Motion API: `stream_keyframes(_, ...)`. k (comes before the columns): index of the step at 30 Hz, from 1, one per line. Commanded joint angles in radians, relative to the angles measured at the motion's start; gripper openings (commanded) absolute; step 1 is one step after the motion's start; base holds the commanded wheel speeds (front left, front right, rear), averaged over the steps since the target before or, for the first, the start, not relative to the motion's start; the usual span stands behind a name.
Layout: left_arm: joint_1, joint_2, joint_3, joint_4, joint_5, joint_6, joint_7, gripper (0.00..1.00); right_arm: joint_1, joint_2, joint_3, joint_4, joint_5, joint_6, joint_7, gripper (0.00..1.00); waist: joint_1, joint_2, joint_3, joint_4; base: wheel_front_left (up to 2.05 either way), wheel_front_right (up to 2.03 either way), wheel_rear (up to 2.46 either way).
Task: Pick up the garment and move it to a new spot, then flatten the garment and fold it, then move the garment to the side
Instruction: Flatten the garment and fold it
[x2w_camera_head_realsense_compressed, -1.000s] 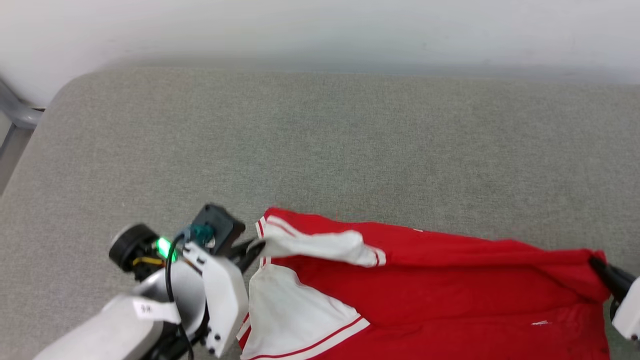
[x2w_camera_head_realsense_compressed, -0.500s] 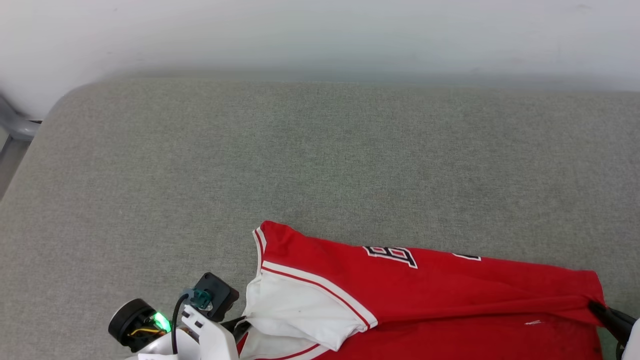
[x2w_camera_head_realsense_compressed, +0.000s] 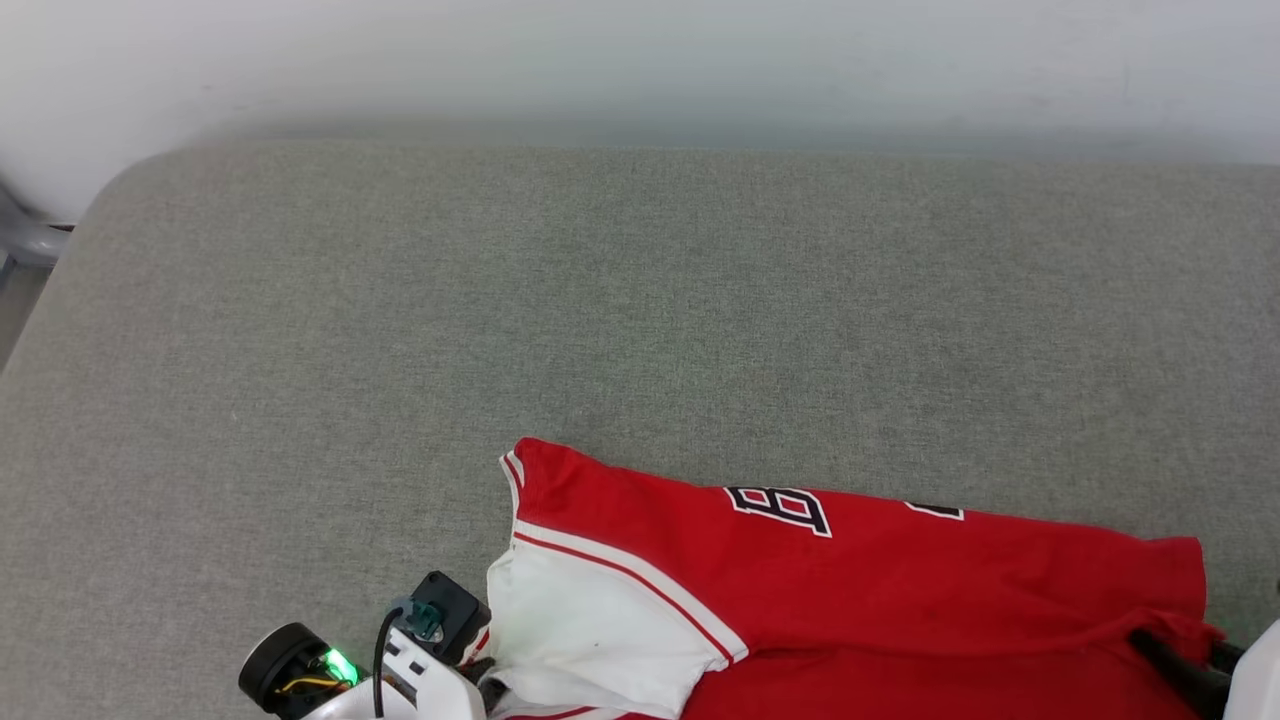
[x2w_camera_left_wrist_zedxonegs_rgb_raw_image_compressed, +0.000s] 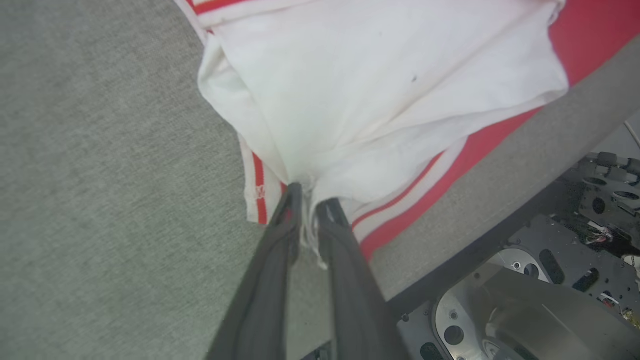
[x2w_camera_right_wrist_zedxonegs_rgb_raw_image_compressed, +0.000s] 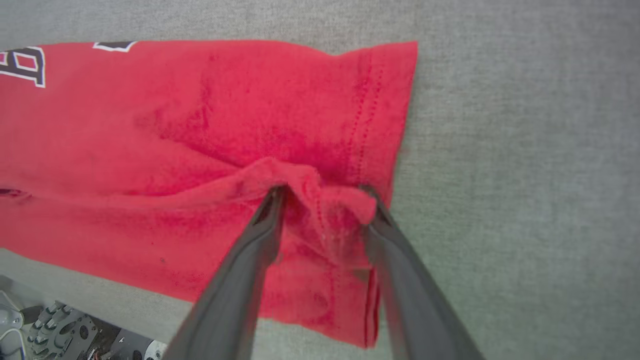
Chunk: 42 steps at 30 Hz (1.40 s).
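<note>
Red garment (x2w_camera_head_realsense_compressed: 900, 590) gripped at its sleeve
Left gripper (x2w_camera_left_wrist_zedxonegs_rgb_raw_image_compressed: 310, 195) clamps the white sleeve; right gripper (x2w_camera_right_wrist_zedxonegs_rgb_raw_image_compressed: 325, 192) has its fingers apart, bunched red hem between them.

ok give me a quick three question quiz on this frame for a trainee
1. Multiple choice: which part of the garment does the left gripper pinch? A the red hem, B the white sleeve, C the lettering.
2. True or false: the garment hangs wholly clear of the grey padded surface.
3. Fill in: the fingers of the right gripper stand apart on either side of a bunched fold at the garment's red ____.
Key: 1 B; 2 false, it lies on the surface; 3 hem.
</note>
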Motion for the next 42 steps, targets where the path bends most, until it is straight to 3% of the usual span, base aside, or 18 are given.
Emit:
stream_keyframes(1,-0.008,-0.005,-0.001,0.007,0.007,-0.001,-0.006,1.00,0.007,-0.006,0.000,-0.001,0.005,-0.001,-0.002,1.00,0.0000,-0.0001,-0.004,0.001,0.00,0.00,0.00)
stream_keyframes(8,0.001,-0.039,0.041,0.009,-0.013,0.028,-0.084,1.00,0.021,0.001,-0.031,-0.022,0.046,-0.001,0.035,1.00,0.0000,-0.0001,-0.036,0.000,0.00,0.00,0.00)
stream_keyframes(15,0.021,-0.073,0.120,-0.018,-0.030,0.100,-0.208,1.00,0.038,0.023,-0.120,-0.087,0.053,-0.001,0.155,1.00,0.0000,-0.0001,-0.065,-0.005,0.00,0.00,0.00)
stream_keyframes(22,0.023,-0.122,0.216,-0.010,0.020,0.186,-0.435,1.00,0.004,0.117,-0.270,-0.149,0.001,-0.001,0.329,1.00,0.0000,-0.0001,-0.063,-0.006,0.00,0.00,0.00)
stream_keyframes(27,0.021,-0.150,0.259,0.021,0.094,0.217,-0.591,1.00,-0.035,0.199,-0.374,-0.145,-0.076,-0.001,0.419,1.00,0.0000,-0.0001,-0.045,0.006,0.00,0.00,0.00)
stream_keyframes(34,0.059,-0.230,0.410,-0.028,0.270,0.225,-0.624,1.00,-0.098,0.285,-0.497,-0.108,-0.145,-0.001,0.490,1.00,0.0000,-0.0001,-0.009,0.034,0.00,0.00,0.00)
stream_keyframes(42,0.142,-0.310,0.557,-0.042,0.410,0.142,-0.624,1.00,-0.137,0.323,-0.541,-0.026,-0.191,-0.001,0.509,1.00,0.0000,-0.0001,0.027,0.051,0.00,0.00,0.00)
